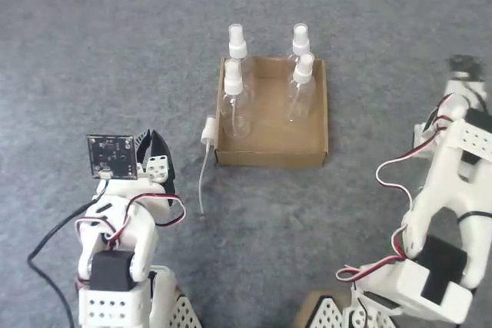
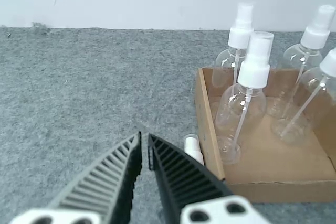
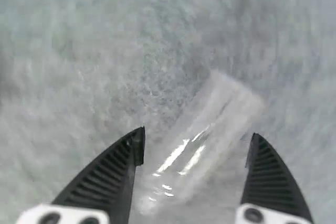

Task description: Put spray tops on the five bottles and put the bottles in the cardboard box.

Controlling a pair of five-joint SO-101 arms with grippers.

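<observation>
In the high view we saw the box in the middle of the mat, with two capped bottles standing inside it, one by the left wall and one toward the right. Two more capped bottles stood at the far wall; we could not tell whether they were inside it or just behind. A loose spray top lay on the mat just beside the box's left wall, its tube trailing toward the arms. The left gripper hung near that tube, and the right gripper was well off to the right of the box

In the left wrist view the left gripper was closed to a thin slit, holding nothing, above the mat, with the spray top just beyond it beside the box

In the right wrist view the right gripper was spread wide, one finger on either side of a clear bottle lying on the mat
</observation>
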